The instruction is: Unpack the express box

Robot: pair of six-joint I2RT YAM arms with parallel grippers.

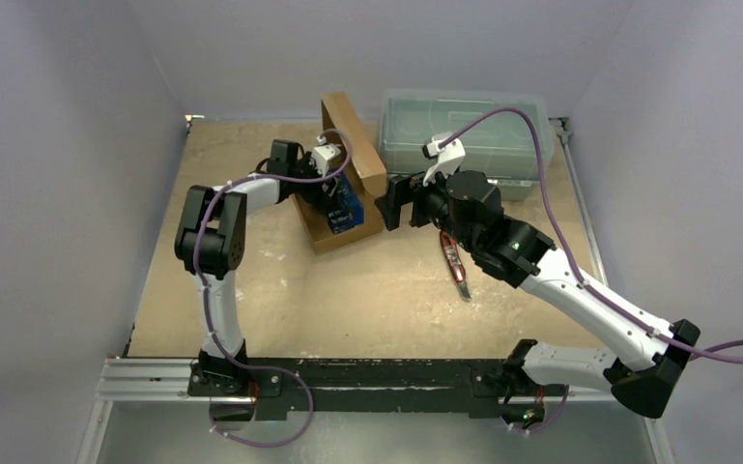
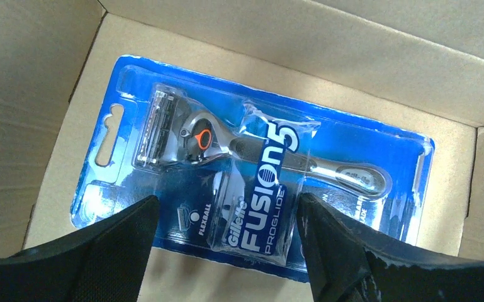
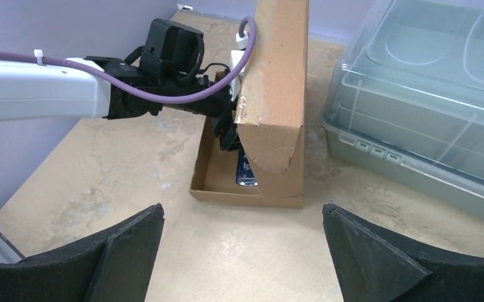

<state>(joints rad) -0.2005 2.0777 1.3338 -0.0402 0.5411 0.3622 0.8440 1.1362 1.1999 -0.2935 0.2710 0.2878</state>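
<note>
The express box [image 1: 359,235] is a brown cardboard mailer lying open at the table's back middle, its flap lid [image 1: 354,141] standing up. It also shows in the right wrist view [image 3: 247,195]. Inside lies a blue razor blister pack [image 2: 252,163], also visible from above [image 1: 342,205] and in the right wrist view [image 3: 247,171]. My left gripper [image 2: 226,207] is open inside the box, just above the pack's near edge, holding nothing. My right gripper [image 3: 242,217] is open and empty, hovering just right of the box [image 1: 393,205].
A translucent grey-green lidded plastic bin [image 1: 464,135] stands at the back right, close to the box lid. A small red and black tool [image 1: 455,261] lies on the table under my right arm. Walls enclose the table on three sides.
</note>
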